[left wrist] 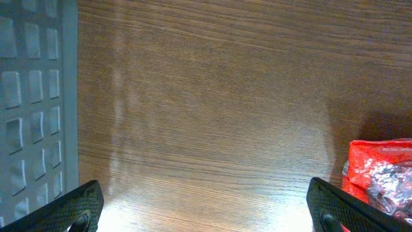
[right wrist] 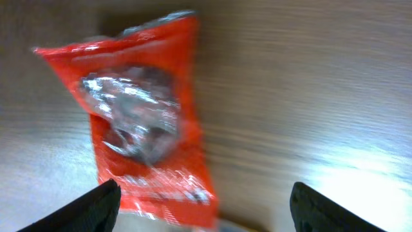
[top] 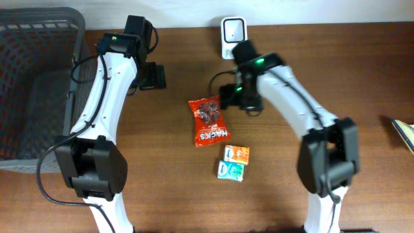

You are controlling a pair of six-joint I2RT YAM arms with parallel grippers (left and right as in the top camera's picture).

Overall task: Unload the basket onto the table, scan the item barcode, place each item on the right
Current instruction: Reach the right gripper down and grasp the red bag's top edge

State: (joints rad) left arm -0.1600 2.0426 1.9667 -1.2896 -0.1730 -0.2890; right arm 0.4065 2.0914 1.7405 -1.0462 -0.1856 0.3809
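Flat on the wooden table [top: 336,58], around the middle, a red snack bag [top: 209,121], printed side up, its long side running from far to near. Just beside the far right corner of the bag, low over the wood, the right gripper [top: 228,97], spread wide and pinching nothing. In the right wrist view, two dark fingertips [right wrist: 96,205] at the lower corners, the bag ahead and more to the left, blurred. Not possible to tell from above whether touching the bag or only beside it. To the far left of the bag and well apart from it, the left gripper [top: 152,76], also spread fully, with only bare wood between its fingers [left wrist: 80,207]; at the right edge of that view, a red corner of the bag. At the far edge of the table, just beyond the right arm, a white scanner [top: 232,29]. On the near right side of the bag, a small orange packet [top: 237,154] and a teal packet [top: 231,170], touching each other. At the far left, a dark grid basket [top: 39,65].
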